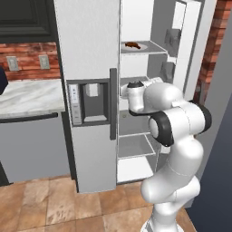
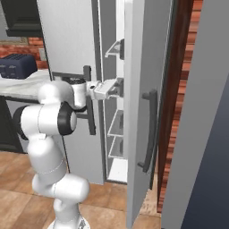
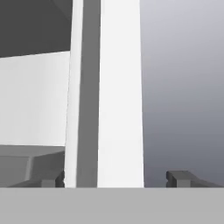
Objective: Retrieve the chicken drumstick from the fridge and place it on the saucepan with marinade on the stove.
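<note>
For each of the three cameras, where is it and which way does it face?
Left base view: behind the arm's left, facing the open fridge; drumstick on an upper shelf; arm lower right.
Right base view: behind the right, facing the door's outer face; arm lower left, gripper at the door edge.
Hand view: along the open gripper, straddling that edge.
Both base views share fridge and arm.

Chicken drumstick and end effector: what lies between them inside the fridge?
In the left base view, only open fridge space separates the end effector from the shelf above, where the chicken drumstick lies on a white plate.
</note>
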